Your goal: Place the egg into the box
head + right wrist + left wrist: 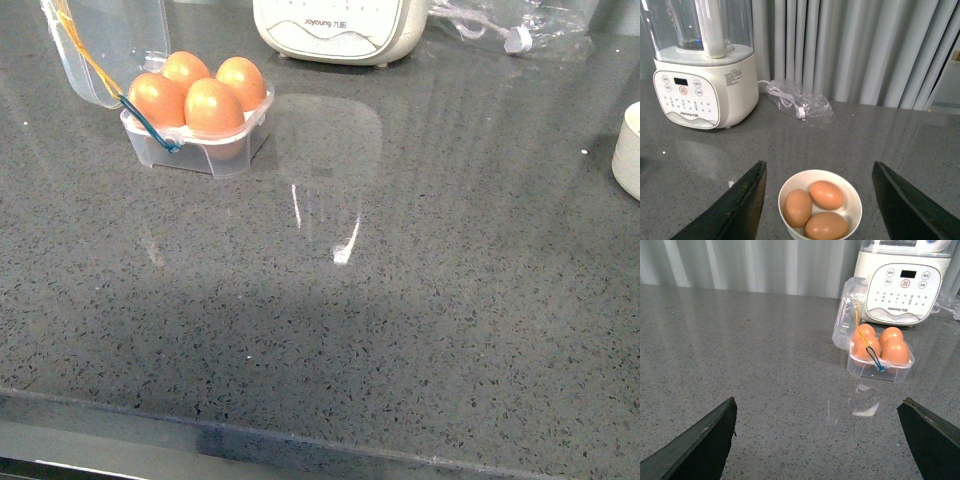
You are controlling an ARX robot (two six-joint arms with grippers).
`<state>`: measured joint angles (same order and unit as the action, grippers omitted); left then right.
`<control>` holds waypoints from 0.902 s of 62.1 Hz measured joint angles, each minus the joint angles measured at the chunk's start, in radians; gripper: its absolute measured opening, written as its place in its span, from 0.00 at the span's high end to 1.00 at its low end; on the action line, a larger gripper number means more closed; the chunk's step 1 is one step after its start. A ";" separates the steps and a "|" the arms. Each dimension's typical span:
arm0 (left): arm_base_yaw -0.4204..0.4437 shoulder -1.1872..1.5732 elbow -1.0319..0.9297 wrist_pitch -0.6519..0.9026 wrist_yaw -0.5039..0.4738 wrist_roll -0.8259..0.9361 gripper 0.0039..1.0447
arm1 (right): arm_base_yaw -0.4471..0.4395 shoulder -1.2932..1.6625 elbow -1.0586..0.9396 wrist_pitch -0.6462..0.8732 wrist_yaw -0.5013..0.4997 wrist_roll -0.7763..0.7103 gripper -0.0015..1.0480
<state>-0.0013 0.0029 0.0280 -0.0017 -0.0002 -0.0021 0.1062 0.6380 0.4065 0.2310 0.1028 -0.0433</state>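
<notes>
The grey, black-flecked stone counter fills the front view from its near edge, polished enough to show pale reflections. A pleated grey curtain hangs behind it.

The box sits at about 10 o'clock on the counter, and all four cells hold smooth orange-brown eggs. It is clear thin plastic with rounded corners. Its hinged lid stands open toward 10 o'clock, with a yellow band across it and a blue band looped down over the box's rim.

The left claw is spread wide, its dark fingers low over the counter. The box lies ahead of it, well apart. The right claw is also spread wide. A round white bowl shows between its fingers, untouched, holding three more eggs pressed together. In the front view that bowl is cut by the frame edge at 3 o'clock.

At 12 o'clock stands a cream appliance with a button panel and a clear jug. A crinkled clear bag holding a white cable lies at about 1 o'clock.
</notes>
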 joint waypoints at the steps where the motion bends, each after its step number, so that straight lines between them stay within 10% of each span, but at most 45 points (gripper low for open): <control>1: 0.000 0.000 0.000 0.000 0.000 0.000 0.06 | -0.001 -0.007 -0.007 0.001 0.000 0.005 0.43; 19: 0.000 0.000 0.000 0.000 0.000 0.000 0.06 | -0.103 -0.147 -0.198 0.043 -0.101 0.031 0.97; 56: 0.000 0.000 0.000 0.000 0.000 0.000 0.06 | -0.104 -0.356 -0.348 -0.008 -0.101 0.033 0.97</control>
<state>-0.0013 0.0029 0.0280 -0.0017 -0.0002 -0.0017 0.0025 0.2821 0.0582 0.2226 0.0017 -0.0101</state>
